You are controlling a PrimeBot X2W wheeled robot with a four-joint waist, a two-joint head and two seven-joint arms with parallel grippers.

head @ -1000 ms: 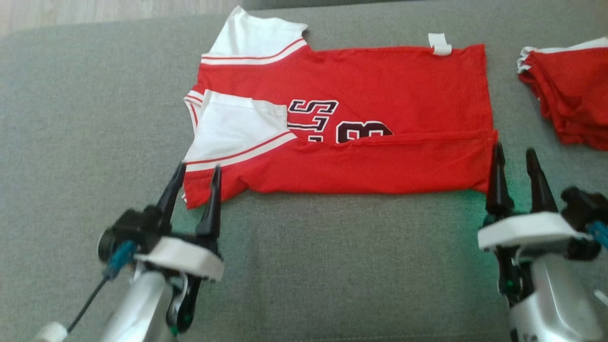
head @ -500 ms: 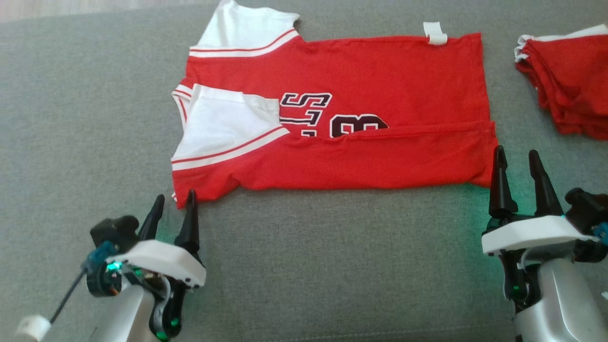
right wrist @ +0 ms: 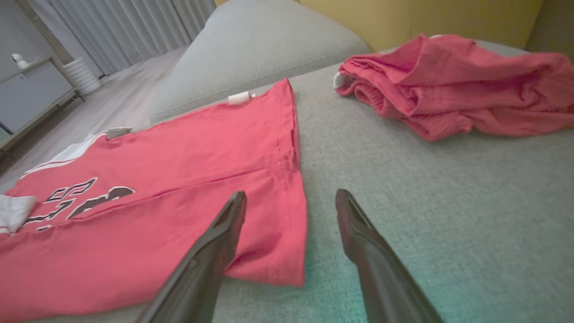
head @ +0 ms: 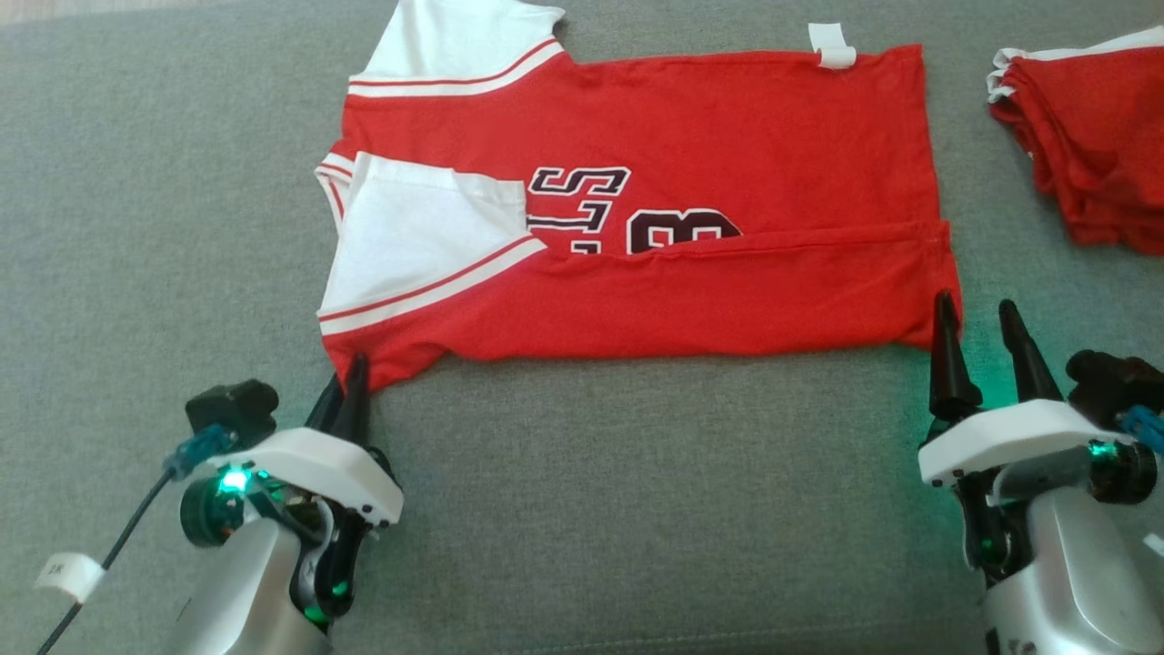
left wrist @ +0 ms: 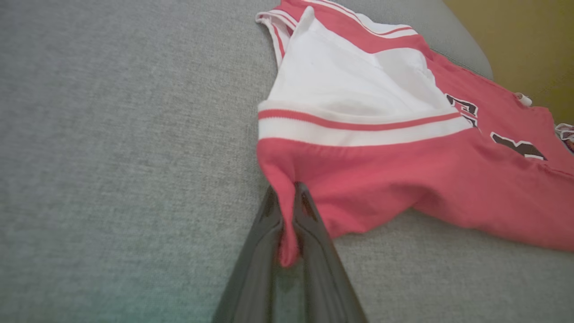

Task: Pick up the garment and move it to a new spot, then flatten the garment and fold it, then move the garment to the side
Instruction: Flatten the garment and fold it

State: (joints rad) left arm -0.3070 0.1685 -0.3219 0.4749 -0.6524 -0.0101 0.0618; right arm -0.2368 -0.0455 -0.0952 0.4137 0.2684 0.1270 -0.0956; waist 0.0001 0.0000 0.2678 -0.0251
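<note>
Grey sofa (head: 637, 473): 1 red jersey (head: 727, 136), 1 folded red pile (head: 1091, 146), 2 grippers.
L gripper (head: 350, 377) pinched on jersey corner (red fabric); R gripper (head: 976, 305) wide, empty, by hem.

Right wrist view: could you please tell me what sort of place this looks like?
Likely a home living room: grey upholstered sofa as work surface, long curtains and a low cabinet beyond.

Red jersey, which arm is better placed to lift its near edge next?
Left. The left pincer is shut on the jersey at one near corner; the right pincer stands open at the other near corner, gripping nothing.
</note>
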